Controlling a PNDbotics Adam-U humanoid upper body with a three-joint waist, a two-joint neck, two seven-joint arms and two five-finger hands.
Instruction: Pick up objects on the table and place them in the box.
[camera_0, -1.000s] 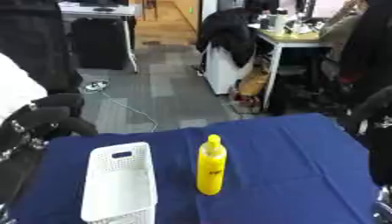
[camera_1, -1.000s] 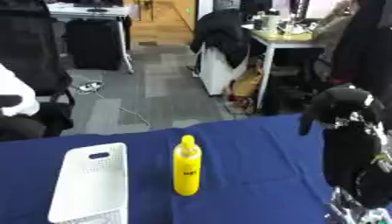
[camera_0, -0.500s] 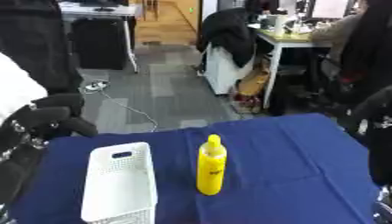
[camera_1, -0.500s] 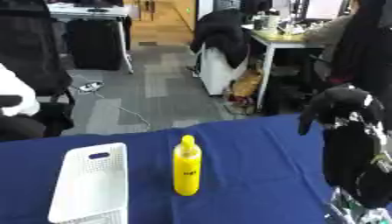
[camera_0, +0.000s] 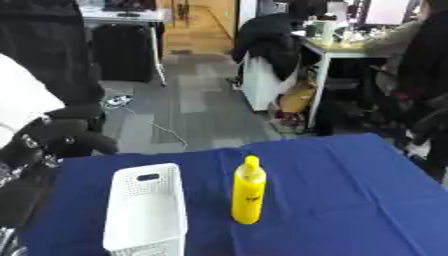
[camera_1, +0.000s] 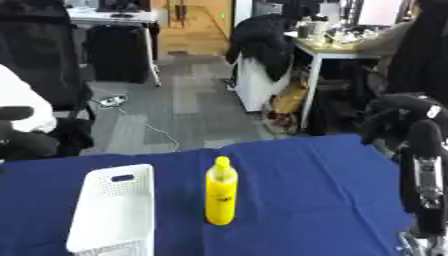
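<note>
Upright on the blue cloth-covered table (camera_0: 350, 200): a yellow plastic squeeze bottle (camera_0: 248, 190) just right of a white perforated plastic box (camera_0: 144, 210), with bare cloth open toward the right edge. Left hand (camera_0: 61, 137) raised off the left edge and right hand (camera_1: 398, 117) off the right edge, both dark, finger state impossible to tell. Beyond the far edge, grey floor, a desk and black chairs.

The bottle (camera_0: 248, 190) is yellow with dark print on its front. Just left of it, the box (camera_0: 145, 210) is white (its walls dotted with small holes). Both rest on a dark blue tablecloth (camera_0: 350, 190).
</note>
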